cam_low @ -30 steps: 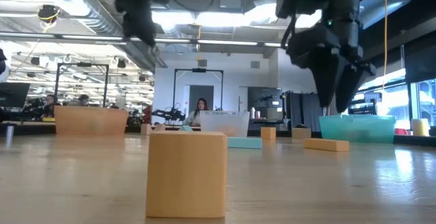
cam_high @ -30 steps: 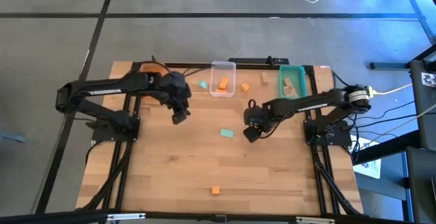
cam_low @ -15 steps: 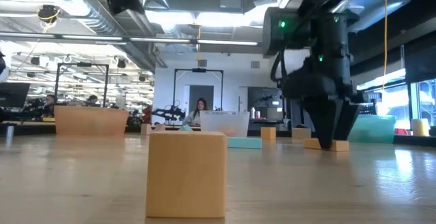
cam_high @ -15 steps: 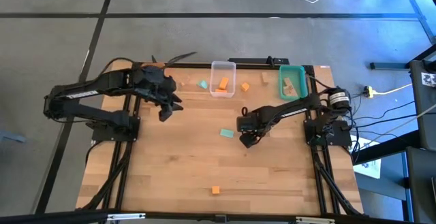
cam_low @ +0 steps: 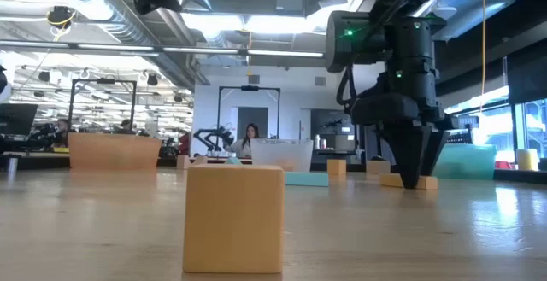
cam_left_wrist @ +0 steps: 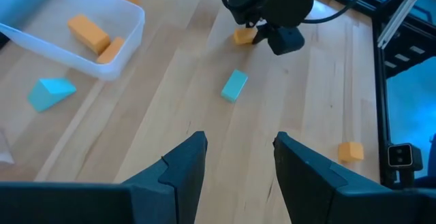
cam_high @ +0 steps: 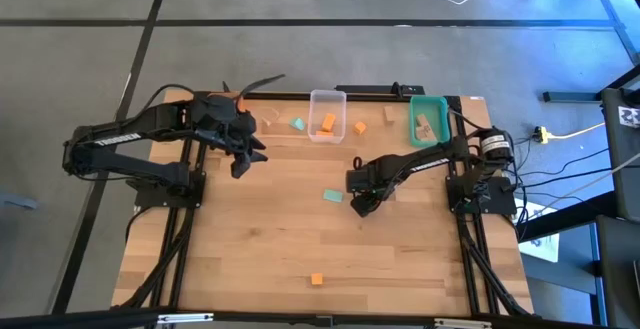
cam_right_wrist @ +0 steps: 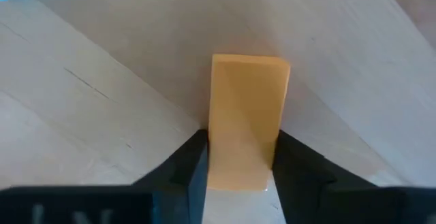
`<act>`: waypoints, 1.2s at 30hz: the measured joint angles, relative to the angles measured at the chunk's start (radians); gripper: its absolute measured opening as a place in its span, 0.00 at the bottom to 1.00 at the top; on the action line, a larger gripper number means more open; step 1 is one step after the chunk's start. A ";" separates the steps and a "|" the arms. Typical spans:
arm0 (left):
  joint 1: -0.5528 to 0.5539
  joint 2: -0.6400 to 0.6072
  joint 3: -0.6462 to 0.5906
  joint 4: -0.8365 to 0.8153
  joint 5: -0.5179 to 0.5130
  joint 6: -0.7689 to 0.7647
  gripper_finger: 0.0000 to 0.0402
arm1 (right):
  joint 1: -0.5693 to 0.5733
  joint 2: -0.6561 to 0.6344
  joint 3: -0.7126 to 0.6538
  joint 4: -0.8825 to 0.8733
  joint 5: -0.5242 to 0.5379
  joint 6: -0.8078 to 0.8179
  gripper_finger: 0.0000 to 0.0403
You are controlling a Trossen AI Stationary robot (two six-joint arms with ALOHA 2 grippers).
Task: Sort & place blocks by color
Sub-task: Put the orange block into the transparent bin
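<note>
An orange block [cam_right_wrist: 245, 118], smooth and rectangular, lies flat between the right gripper [cam_right_wrist: 238, 166] fingers, apparently pinched; the left gripper [cam_left_wrist: 235, 152] hovers spread.

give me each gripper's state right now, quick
Left gripper: open, holding nothing, raised above the table.
Right gripper: down at the table, fingers either side of an orange block; whether it is gripped cannot be told.

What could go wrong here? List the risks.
The right gripper straddles an orange block on the table, gripping only its near end, so it may pivot or slip when lifted. A mint green block lies close beside it and could get knocked. The left gripper hovers open, clear.
</note>
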 joint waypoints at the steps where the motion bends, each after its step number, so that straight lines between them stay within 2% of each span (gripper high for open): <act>1: 0.000 0.000 0.000 0.000 0.000 0.000 0.40 | -0.003 -0.001 0.005 -0.002 0.005 -0.010 0.31; 11: 0.000 0.000 0.000 0.000 0.000 0.001 0.40 | -0.085 0.005 0.112 -0.059 0.061 -0.164 0.31; 16: 0.000 0.000 0.000 -0.001 -0.001 0.007 0.40 | -0.163 0.004 0.254 -0.077 0.055 -0.278 0.31; 21: 0.000 0.000 0.000 -0.001 -0.003 0.008 0.40 | -0.267 0.003 0.414 -0.076 0.126 -0.409 0.31; 24: 0.000 0.000 0.000 -0.002 -0.020 0.008 0.41 | -0.339 0.002 0.476 -0.036 0.129 -0.503 0.31; 30: 0.000 0.000 0.000 -0.002 -0.027 0.008 0.41 | -0.468 0.021 0.490 0.027 0.066 -0.582 0.31; 36: 0.000 0.000 0.000 -0.002 -0.065 0.007 0.41 | -0.521 0.118 0.489 0.082 0.020 -0.675 0.31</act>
